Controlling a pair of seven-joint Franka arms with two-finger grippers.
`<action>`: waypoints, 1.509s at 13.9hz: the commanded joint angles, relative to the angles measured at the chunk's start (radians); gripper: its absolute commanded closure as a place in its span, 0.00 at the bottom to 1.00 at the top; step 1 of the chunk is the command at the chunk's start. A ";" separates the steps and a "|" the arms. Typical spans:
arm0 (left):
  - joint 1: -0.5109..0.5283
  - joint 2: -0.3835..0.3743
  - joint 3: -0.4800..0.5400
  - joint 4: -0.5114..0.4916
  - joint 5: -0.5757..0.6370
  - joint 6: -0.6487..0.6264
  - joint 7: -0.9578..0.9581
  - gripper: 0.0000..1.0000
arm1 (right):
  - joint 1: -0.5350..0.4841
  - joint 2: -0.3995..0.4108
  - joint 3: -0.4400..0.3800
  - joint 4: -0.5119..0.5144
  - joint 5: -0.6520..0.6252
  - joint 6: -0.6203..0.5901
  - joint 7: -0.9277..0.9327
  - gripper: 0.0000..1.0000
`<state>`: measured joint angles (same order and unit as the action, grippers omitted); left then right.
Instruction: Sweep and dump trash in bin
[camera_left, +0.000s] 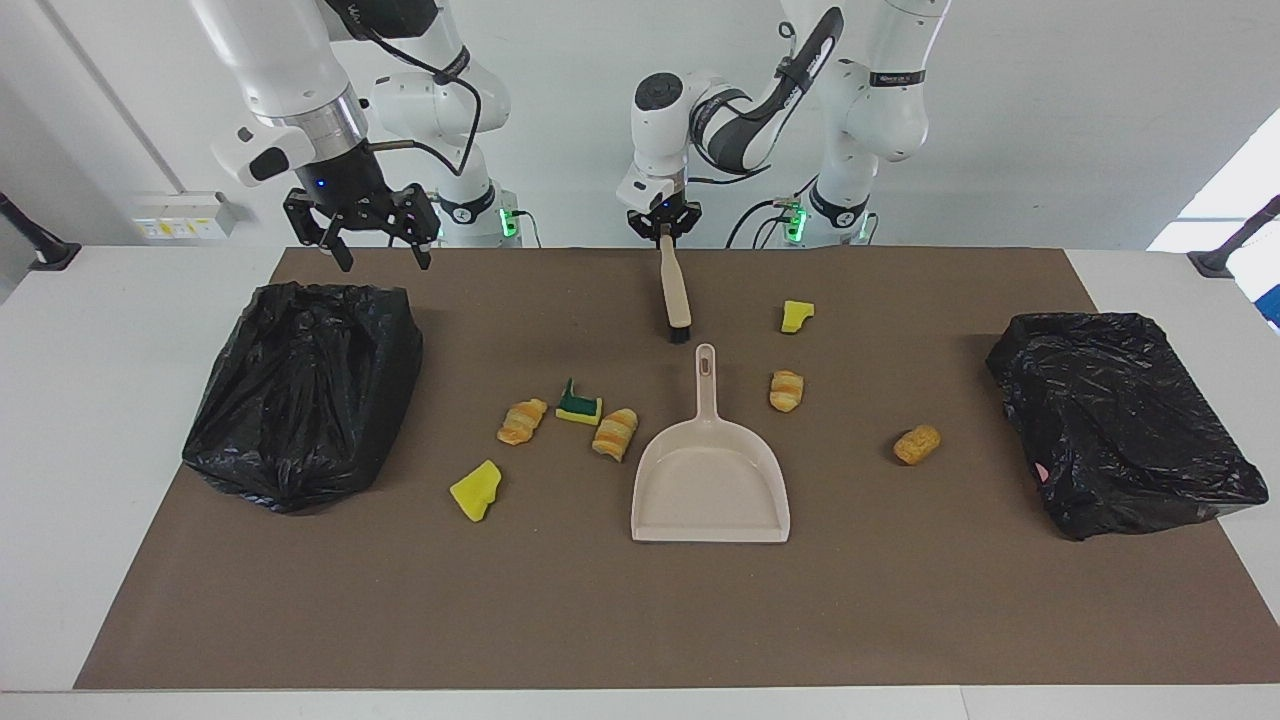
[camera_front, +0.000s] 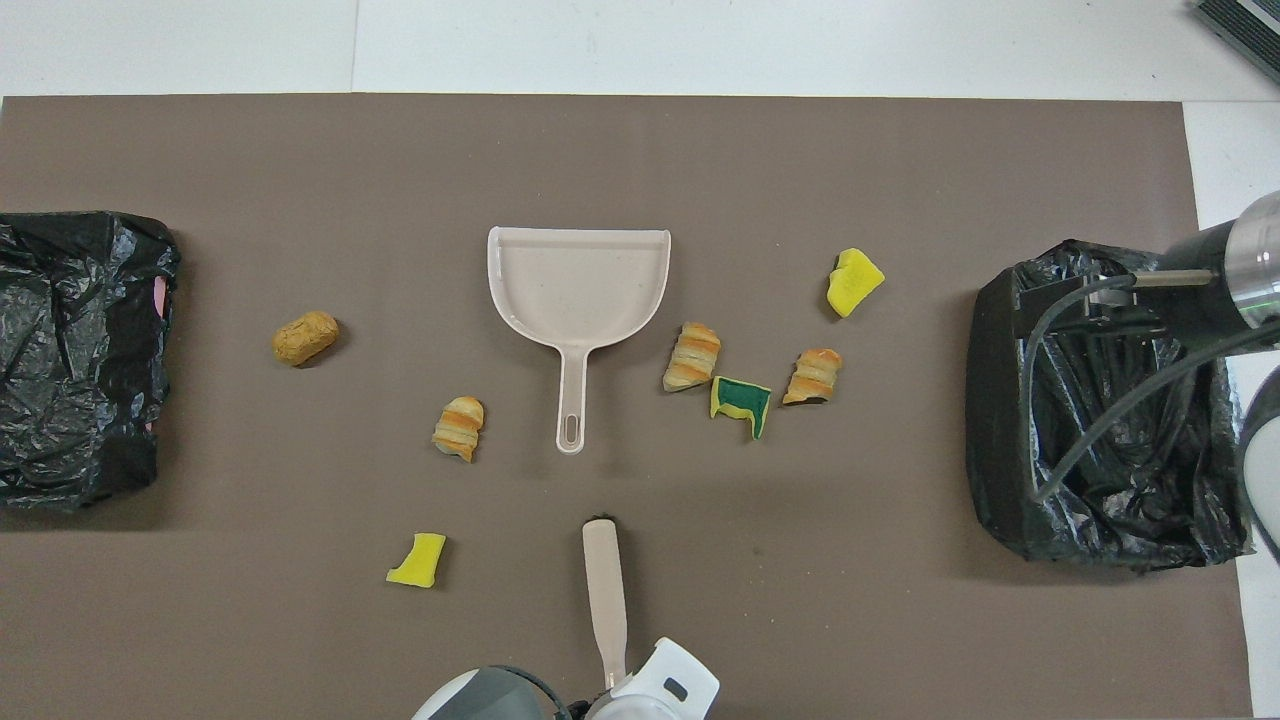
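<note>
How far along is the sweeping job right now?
Nothing is swept yet: all seven trash bits lie on the mat and the dustpan is empty. In hand: the left gripper grips the brush by its handle. The right gripper hangs open above a bin. Sweeping and dumping remain.

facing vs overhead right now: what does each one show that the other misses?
Facing only: the arms' bases, behind both grippers (the right open, over the table edge by the bin at its end, the left shut on the brush handle).

Overhead only: the hollow of that bin, crossed by the right arm's cables, and the brush's length seen from above.

Both: the dustpan on the mat, seven trash bits scattered round it, none in the pan, and the second bin.
</note>
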<state>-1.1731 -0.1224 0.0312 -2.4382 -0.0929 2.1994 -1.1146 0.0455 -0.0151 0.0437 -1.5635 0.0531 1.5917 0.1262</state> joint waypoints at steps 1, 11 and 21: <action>-0.011 -0.019 0.010 -0.001 -0.002 -0.015 -0.001 0.56 | -0.006 -0.006 0.007 -0.018 0.011 0.028 0.021 0.00; -0.002 -0.020 0.015 0.001 -0.002 -0.036 0.038 1.00 | 0.011 -0.002 0.015 -0.015 0.013 0.024 0.024 0.00; 0.262 -0.108 0.019 0.041 0.012 -0.437 -0.213 1.00 | 0.083 0.127 0.018 -0.015 0.068 0.164 0.046 0.00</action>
<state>-0.9666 -0.2112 0.0618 -2.3814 -0.0900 1.7980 -1.2372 0.1022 0.1012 0.0576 -1.5722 0.1132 1.7135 0.1458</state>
